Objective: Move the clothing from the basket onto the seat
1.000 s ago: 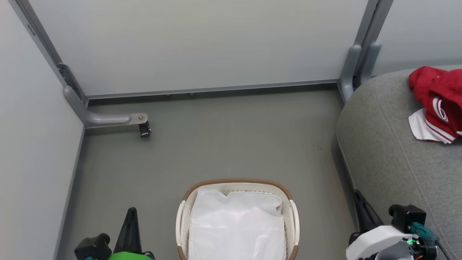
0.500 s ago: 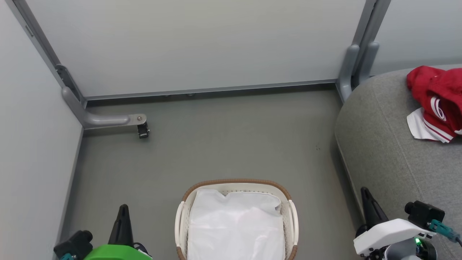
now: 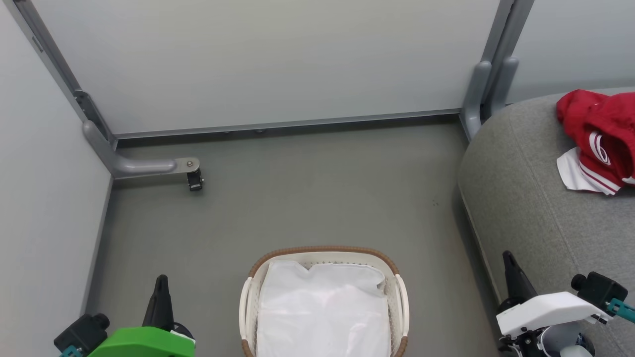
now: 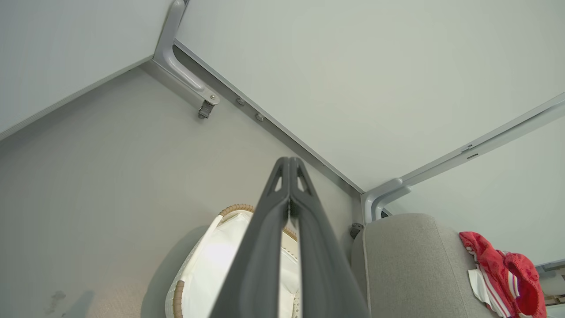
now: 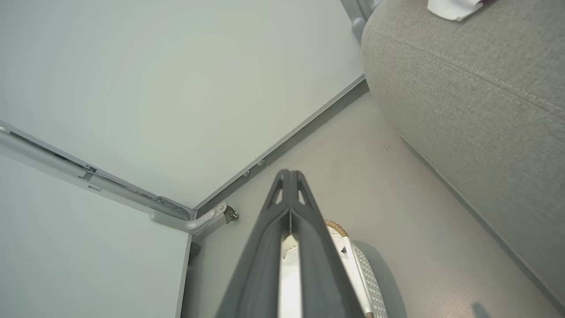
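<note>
Head view: left gripper (image 3: 161, 282) sits further out left than a second ago, fingers pressed together, holding nothing. Basket (image 3: 322, 249) lies between the two grippers, white liner cloth (image 3: 322, 312) inside, long axis running left to right. Right gripper (image 3: 507, 258) has also shifted outward, closed and empty, just beside the seat (image 3: 536, 213). Clothing (image 3: 603, 144) is bunched on the seat, ahead-right of that gripper and well apart. Its long axis runs fore-aft, white hem pointing near-left.

Lower left: a bright green wrist shell (image 3: 144, 343) with a black camera block (image 3: 82, 329). Lower right: a white wrist shell (image 3: 548, 307), teal plug (image 3: 617, 306). Dark, tapered jaws.
</note>
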Available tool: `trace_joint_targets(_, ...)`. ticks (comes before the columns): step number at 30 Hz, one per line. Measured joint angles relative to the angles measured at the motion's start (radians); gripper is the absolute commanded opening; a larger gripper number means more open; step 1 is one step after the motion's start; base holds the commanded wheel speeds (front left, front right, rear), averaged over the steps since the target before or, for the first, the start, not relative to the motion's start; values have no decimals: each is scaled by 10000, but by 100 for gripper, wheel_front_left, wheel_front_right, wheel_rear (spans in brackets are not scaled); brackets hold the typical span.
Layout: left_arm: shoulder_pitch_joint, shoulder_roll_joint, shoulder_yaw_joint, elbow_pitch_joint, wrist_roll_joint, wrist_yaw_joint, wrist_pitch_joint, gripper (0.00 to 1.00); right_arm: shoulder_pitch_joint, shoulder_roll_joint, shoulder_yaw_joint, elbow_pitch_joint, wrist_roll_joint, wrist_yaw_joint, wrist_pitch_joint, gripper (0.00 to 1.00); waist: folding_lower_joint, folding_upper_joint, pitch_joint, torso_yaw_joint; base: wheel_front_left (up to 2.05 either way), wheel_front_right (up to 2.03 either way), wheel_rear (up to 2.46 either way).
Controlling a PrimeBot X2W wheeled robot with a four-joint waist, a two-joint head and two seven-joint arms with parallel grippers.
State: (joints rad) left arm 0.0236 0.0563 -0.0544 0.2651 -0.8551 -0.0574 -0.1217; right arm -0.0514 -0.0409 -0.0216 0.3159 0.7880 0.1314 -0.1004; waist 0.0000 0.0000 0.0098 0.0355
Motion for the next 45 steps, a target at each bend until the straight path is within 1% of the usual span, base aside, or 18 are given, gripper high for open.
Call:
trace_joint_targets(23,-403,33,493,-54,-2615,-255,711,0,-194,-17,-313,-238,2746,-2,725,0,0,0,-17,-90,0,0,0)
trace_joint_targets(45,-734,42,863,-98,-4579,-407,1304,0,-277,-35,-548,-416,4870,-2,1267,0,0,0,-33,-177,0,0,0)
